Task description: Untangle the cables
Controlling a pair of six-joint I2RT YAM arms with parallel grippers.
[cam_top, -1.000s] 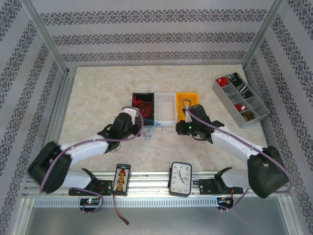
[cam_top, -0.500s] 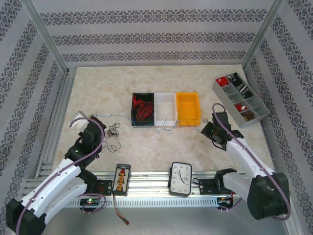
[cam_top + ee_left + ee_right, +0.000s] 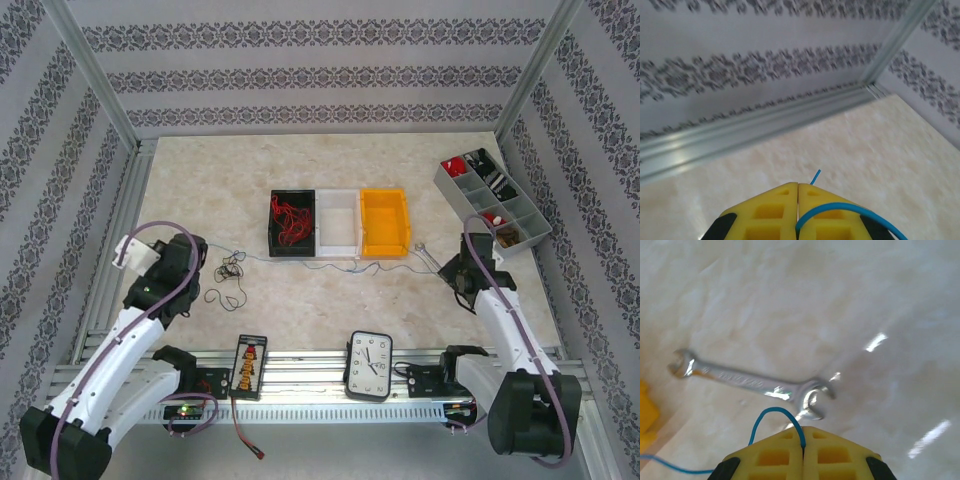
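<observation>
Holding a blue wire (image 3: 340,262) by both ends, we span it in a nearly straight line along the near side of the black bin (image 3: 295,252) and of the white bin (image 3: 338,250) and orange bin (image 3: 385,215) joined to it. Loose black wires (image 3: 230,270) lie on the table (image 3: 300,310) to the left of the black bin, just beside the blue wire's left stretch; whether they hook it we cannot tell. Red wires (image 3: 288,218) sit bunched inside the black bin.

Our left gripper (image 3: 798,186), out to the left of the black bin, has its yellow fingers (image 3: 770,215) pressed together on the blue wire, with a short tip poking out past them. Our right gripper (image 3: 803,430), well to the right of the black bin and past the orange one, pinches the other end the same way, with a small loop standing above it. A wrench (image 3: 755,382) lies on the table just beyond.

To do this step well, we judge, both pinches must hold firm, since so little wire is gripped on the left. The spread should go slow and level, raised enough to clear the bins' front walls and the wrench, and eased at once if the black wires start to drag along.
</observation>
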